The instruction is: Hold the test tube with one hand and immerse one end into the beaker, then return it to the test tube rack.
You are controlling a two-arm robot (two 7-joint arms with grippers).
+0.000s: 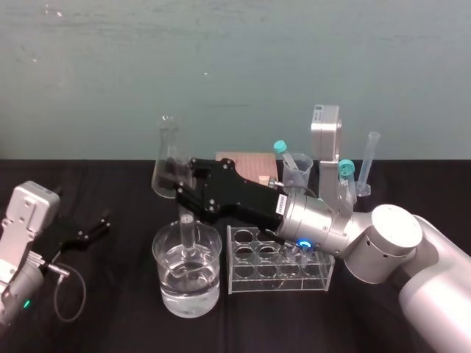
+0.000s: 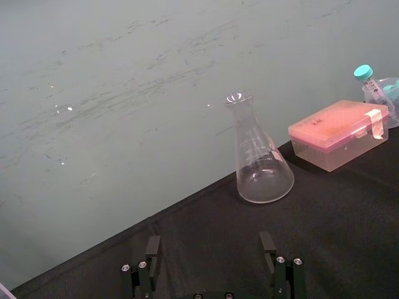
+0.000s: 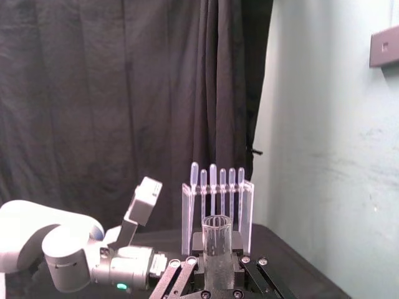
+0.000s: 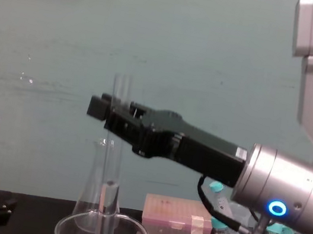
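Beneath the right end effector (image 1: 182, 197), closed on the upright test tube (image 1: 189, 229), the tube's lower end stands inside the beaker (image 1: 168, 294). Immersion appears in hand. Next: lower the tube deeper, then carry to the test tube rack (image 1: 276, 282) alongside. Tip depth is indistinct through the glass. Left end effector (image 1: 94, 229) rests wide, well apart.

Right arm reaches in from the right, black gripper stretched leftward about level, silver wrist's blue ring lit. Right gripper (image 1: 181, 193) fingers clamped on upright test tube (image 4: 123, 90), held near its top. Left arm parked low at far left, left gripper (image 1: 98, 227) fingers spread, holding nothing.
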